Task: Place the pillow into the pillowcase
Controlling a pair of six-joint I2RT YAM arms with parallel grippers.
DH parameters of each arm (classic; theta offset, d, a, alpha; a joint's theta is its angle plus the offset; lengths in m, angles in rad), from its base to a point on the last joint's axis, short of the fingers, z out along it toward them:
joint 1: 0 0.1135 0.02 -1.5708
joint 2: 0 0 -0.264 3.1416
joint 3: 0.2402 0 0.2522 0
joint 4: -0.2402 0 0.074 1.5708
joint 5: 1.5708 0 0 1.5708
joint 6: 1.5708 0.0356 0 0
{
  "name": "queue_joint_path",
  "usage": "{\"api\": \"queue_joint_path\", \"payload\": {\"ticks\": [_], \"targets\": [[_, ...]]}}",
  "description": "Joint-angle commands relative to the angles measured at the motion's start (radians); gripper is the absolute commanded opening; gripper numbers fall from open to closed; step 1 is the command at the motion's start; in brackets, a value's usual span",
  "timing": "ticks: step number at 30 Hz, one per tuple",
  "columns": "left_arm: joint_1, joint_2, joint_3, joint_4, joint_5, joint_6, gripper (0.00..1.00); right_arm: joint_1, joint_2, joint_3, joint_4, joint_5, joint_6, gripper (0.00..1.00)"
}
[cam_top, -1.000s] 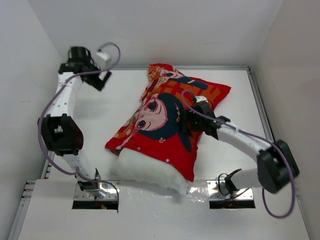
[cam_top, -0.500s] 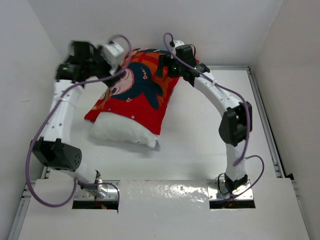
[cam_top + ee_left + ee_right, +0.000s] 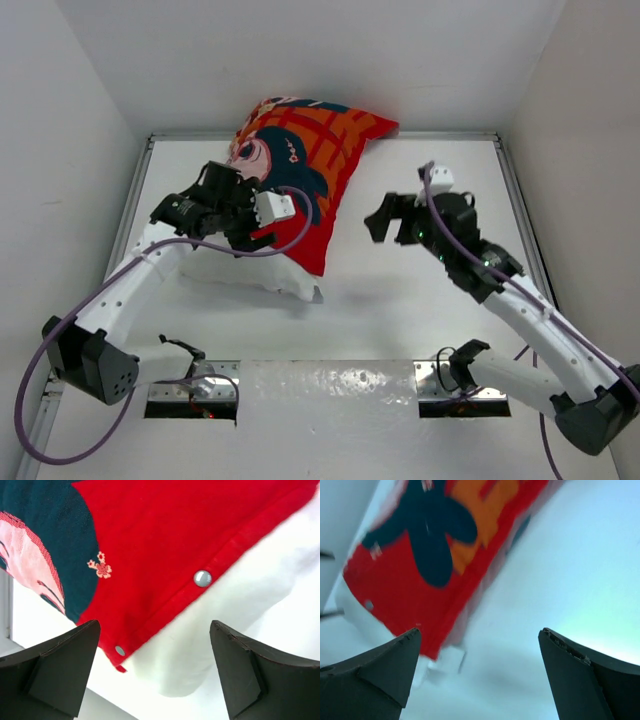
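Observation:
The red-orange pillowcase [image 3: 305,150] with its teal-haired cartoon print leans up against the back wall. The white pillow [image 3: 262,278] is mostly inside it, and its near end bulges out of the open hem. My left gripper [image 3: 248,232] is open and empty. It hovers over that hem, where the left wrist view shows the red edge [image 3: 150,540] with metal snaps [image 3: 202,578] and the bare pillow [image 3: 240,605]. My right gripper [image 3: 384,222] is open and empty, to the right of the case and apart from it. The right wrist view shows the case [image 3: 430,555], blurred.
White walls close in the table at the back and both sides. A metal rail [image 3: 520,220] runs along the right edge. A foil-covered strip [image 3: 330,380] lies at the near edge between the arm bases.
Half a second ago both grippers were at the case's far end by the back wall. The left has come to the open hem. The right has swung out to the right.

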Motion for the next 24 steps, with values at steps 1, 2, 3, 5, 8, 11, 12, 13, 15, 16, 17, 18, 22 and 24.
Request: {"api": "queue_joint_path", "payload": {"ticks": [1,2,3,5,8,11,12,13,15,16,17,18,22,24], "targets": [[0.005,0.046,-0.057,0.087,-0.066,0.043,0.89,0.065,-0.027,-0.196,0.057,-0.006,0.149,0.99],[0.005,0.058,-0.065,0.145,-0.104,0.005,0.88,0.081,-0.038,-0.251,0.083,-0.009,0.175,0.99],[0.005,0.065,-0.074,0.171,-0.119,-0.007,0.86,0.114,-0.047,-0.272,0.093,-0.006,0.184,0.99],[0.005,0.086,-0.081,0.226,-0.138,-0.026,0.85,0.147,-0.055,-0.318,0.130,0.006,0.194,0.99],[0.005,0.124,-0.085,0.222,-0.107,-0.015,0.85,0.213,-0.035,-0.336,0.173,0.008,0.188,0.99],[0.005,0.147,-0.085,0.257,-0.159,-0.064,0.69,0.265,0.005,-0.373,0.280,-0.058,0.197,0.99],[0.005,0.147,-0.075,0.266,-0.165,-0.077,0.39,0.273,0.017,-0.390,0.319,-0.084,0.204,0.99],[0.005,0.146,-0.063,0.273,-0.167,-0.090,0.22,0.280,0.031,-0.408,0.369,-0.112,0.212,0.99],[0.005,0.141,0.009,0.268,-0.150,-0.147,0.00,0.312,0.097,-0.445,0.489,-0.142,0.233,0.99],[0.005,0.137,0.036,0.245,-0.140,-0.165,0.00,0.326,0.128,-0.445,0.553,-0.141,0.246,0.99],[0.005,0.134,0.096,0.231,-0.108,-0.201,0.00,0.349,0.201,-0.435,0.583,-0.177,0.252,0.99],[0.005,0.132,0.121,0.218,-0.089,-0.219,0.00,0.355,0.242,-0.419,0.609,-0.193,0.260,0.99],[0.002,0.128,0.211,0.133,-0.003,-0.284,0.00,0.360,0.472,-0.341,0.849,-0.205,0.396,0.99],[-0.005,0.131,0.228,0.106,-0.004,-0.301,0.00,0.359,0.534,-0.323,0.952,-0.173,0.431,0.98]]}}
